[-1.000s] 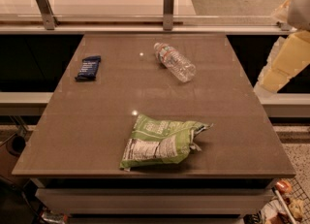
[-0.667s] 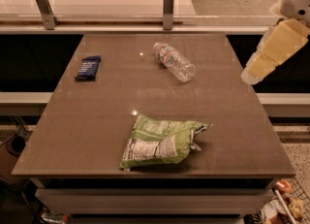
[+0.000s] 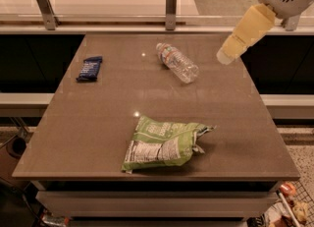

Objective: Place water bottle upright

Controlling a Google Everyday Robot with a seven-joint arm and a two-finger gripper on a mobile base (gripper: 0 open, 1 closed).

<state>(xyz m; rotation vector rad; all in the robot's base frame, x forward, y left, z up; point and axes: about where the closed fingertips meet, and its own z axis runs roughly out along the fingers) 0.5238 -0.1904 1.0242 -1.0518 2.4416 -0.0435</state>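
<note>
The water bottle (image 3: pixel 177 63) is a small clear ribbed bottle with a white cap and a red and blue-green label near its neck. It lies on its side on the far middle of the brown table (image 3: pixel 98 123), cap toward the back left. My arm reaches in from the top right. Its gripper end (image 3: pixel 224 55) hangs above the table's far right part, to the right of the bottle and apart from it. It holds nothing that I can see.
A green chip bag (image 3: pixel 164 144) lies flat near the table's front middle. A dark blue snack bar (image 3: pixel 90 68) lies at the far left. A counter with metal posts (image 3: pixel 170 1) runs behind the table. The table's right edge is close under the arm.
The arm has swung left and inward from the right edge, so its gripper end is now closer to the bottle. The bottle, bag and bar have not moved.
</note>
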